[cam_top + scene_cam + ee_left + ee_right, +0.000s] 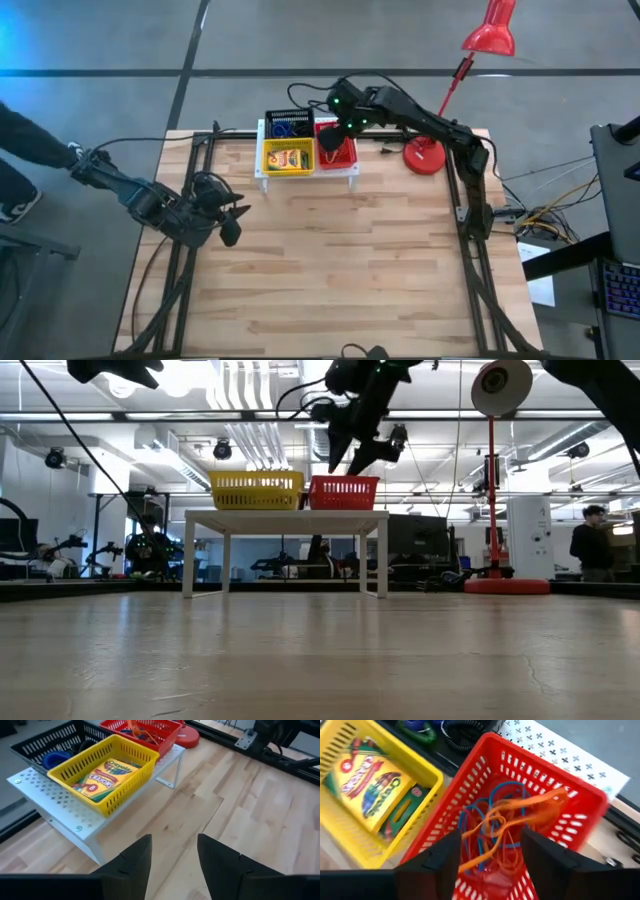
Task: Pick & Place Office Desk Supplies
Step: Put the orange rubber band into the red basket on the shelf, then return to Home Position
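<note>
Your right tool (490, 851) hangs just above the red basket (580, 795), and its two dark fingers (437, 862) stand apart with nothing between them. Look past them and you see rubber bands (507, 827) lying loose in the red basket, orange ones and blue ones in a tangle. No band touches the fingers.

The red basket sits on the white stand (305, 176) at the far side of the surface (340, 270). The yellow basket (288, 157) sits right beside it, touching it. Crayon boxes (107, 774) lie flat inside the yellow basket. A black basket (42, 742) sits behind the yellow one, with a blue coil in it. From the low camera you see the right tool (350, 455) tilted down over the red basket's rim.

The red lamp (490, 32) stands near the stand, on the right, with its round base on the surface.

Your left tool (172, 865) waits well apart from the baskets, over the left side of the surface. Its fingers are open and hold nothing. It looks toward the stand from there.

A person stands far off in the room on the right in the low view.
</note>
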